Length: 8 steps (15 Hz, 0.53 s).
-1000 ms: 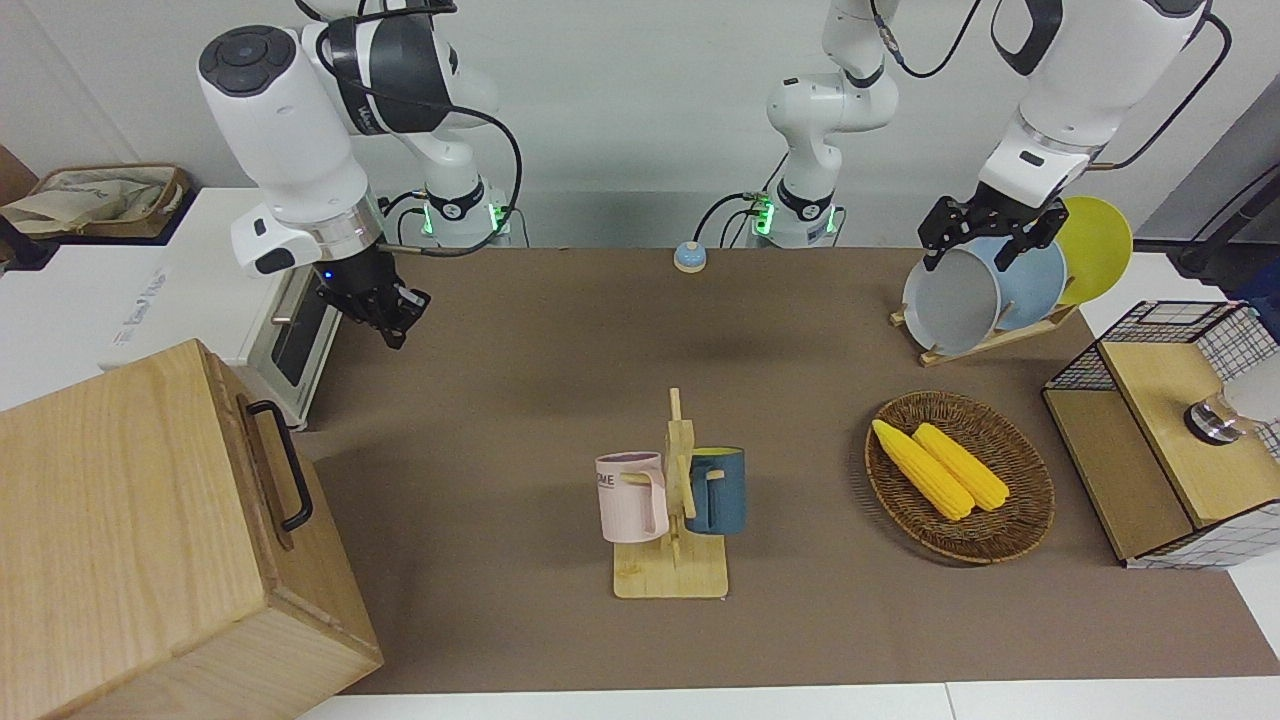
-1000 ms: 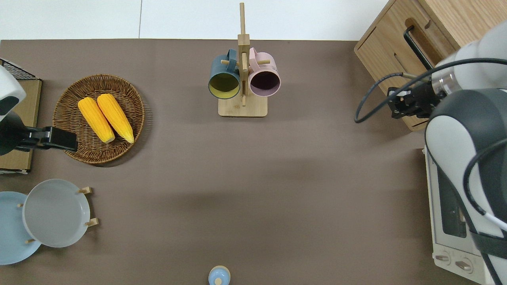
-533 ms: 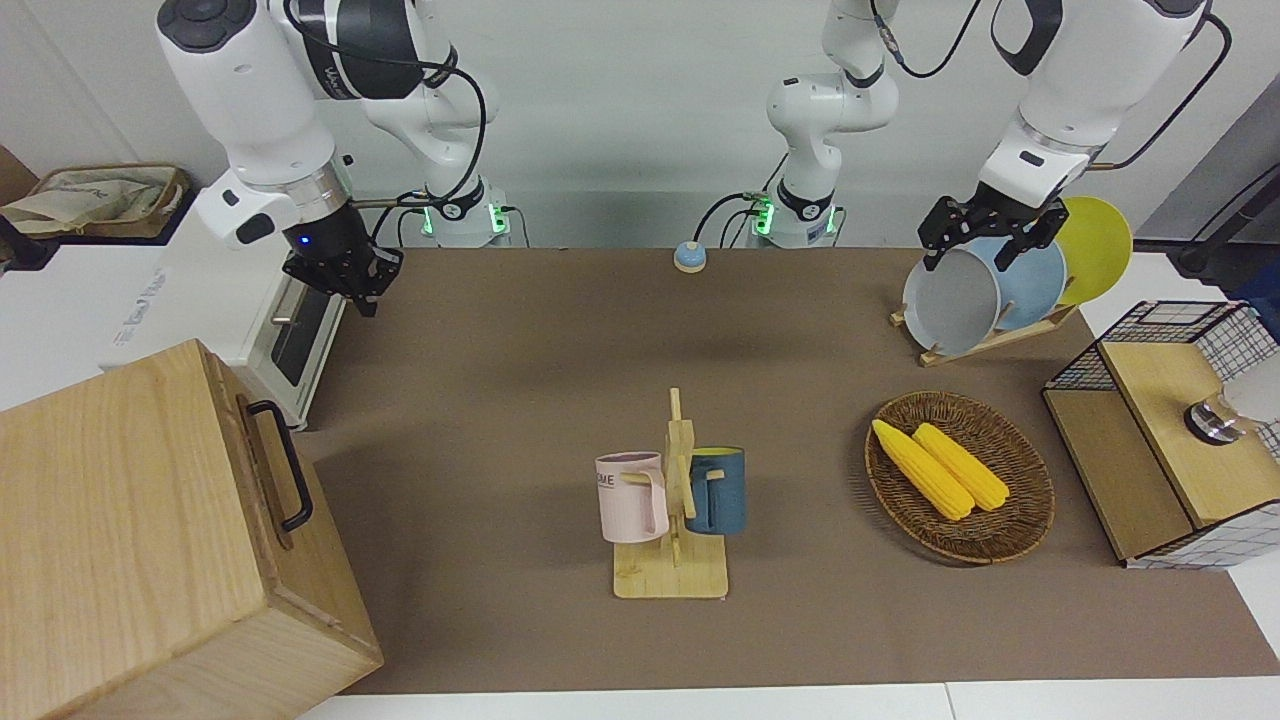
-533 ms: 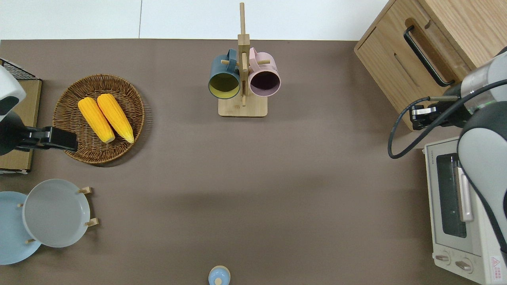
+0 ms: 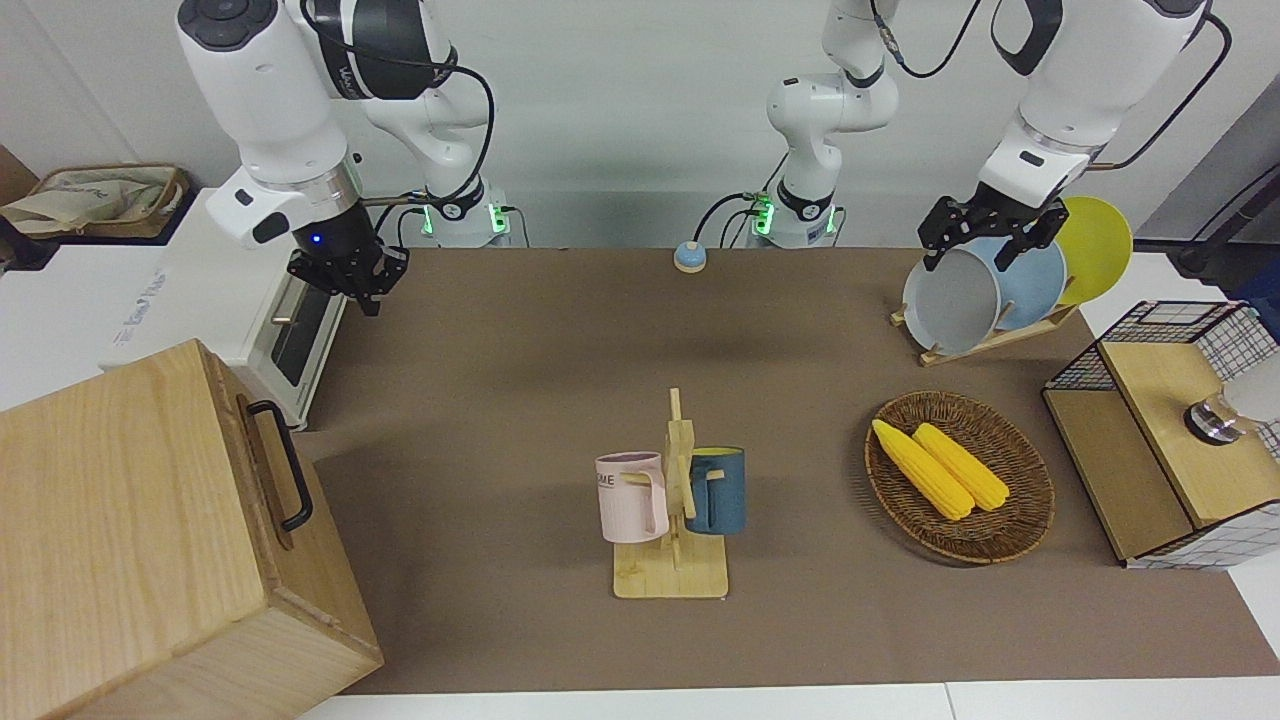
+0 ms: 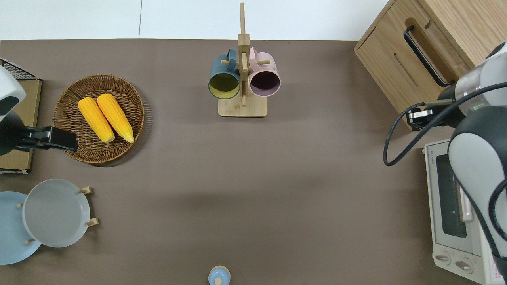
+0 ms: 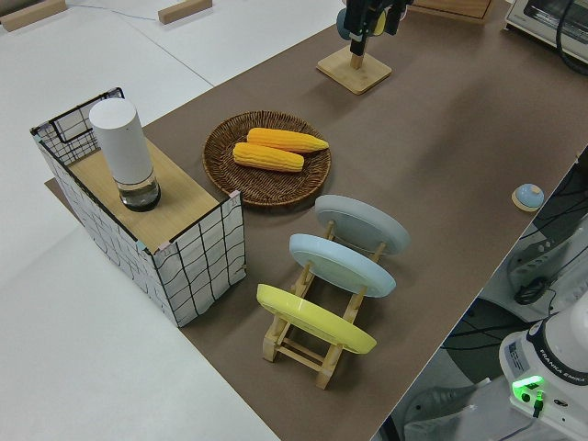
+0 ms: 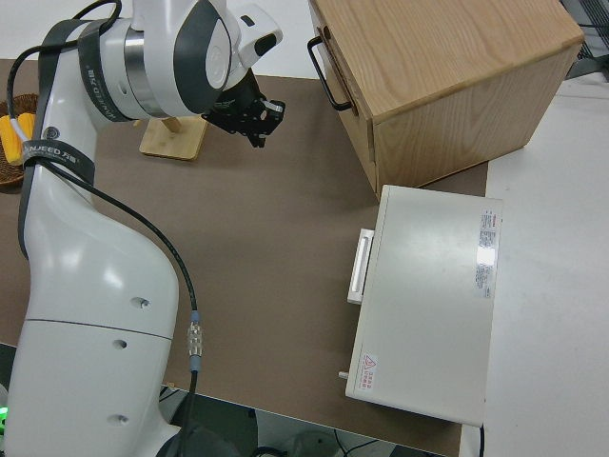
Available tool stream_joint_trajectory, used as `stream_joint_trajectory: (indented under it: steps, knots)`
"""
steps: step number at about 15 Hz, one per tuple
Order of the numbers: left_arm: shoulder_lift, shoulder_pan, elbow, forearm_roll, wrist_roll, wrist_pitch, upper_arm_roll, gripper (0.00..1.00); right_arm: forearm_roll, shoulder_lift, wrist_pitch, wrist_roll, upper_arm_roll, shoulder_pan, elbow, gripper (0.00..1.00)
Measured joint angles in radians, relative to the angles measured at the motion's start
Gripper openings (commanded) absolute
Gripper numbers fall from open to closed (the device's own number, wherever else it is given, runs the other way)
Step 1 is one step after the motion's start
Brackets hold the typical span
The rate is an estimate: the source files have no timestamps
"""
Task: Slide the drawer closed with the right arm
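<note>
The drawer [image 5: 262, 470] sits in the big pale-wood box [image 5: 120, 540] at the right arm's end of the table. Its front panel looks flush with the box, and its black bar handle [image 6: 425, 55] is free. My right gripper [image 5: 360, 292], with a blue light above it, hangs in the air holding nothing. From overhead the right gripper [image 6: 414, 118] is over the mat, by the box corner nearest the robots and apart from the handle. The right side view shows the drawer handle [image 8: 328, 71] and the right gripper [image 8: 257, 129] well apart. The left arm is parked.
A white oven [image 5: 290, 340] stands nearer to the robots than the box. A mug stand [image 5: 672, 500] with two mugs is mid-table. A wicker basket [image 5: 1000, 545] of corn, a plate rack [image 5: 985, 340] and a wire-mesh box [image 5: 1160, 440] stand toward the left arm's end.
My right gripper has pulled away from the drawer front, rising and moving toward the robots, then nearly stopped. The drawer and the left arm have not moved.
</note>
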Motion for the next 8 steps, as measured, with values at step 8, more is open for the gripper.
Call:
stream_joint_trajectory:
  steps: [8]
  knots:
    - [0.0,0.0,0.0,0.0,0.0,0.0,0.0,0.99,-0.013,0.0,0.0,0.0,0.0,0.003,0.0,0.983]
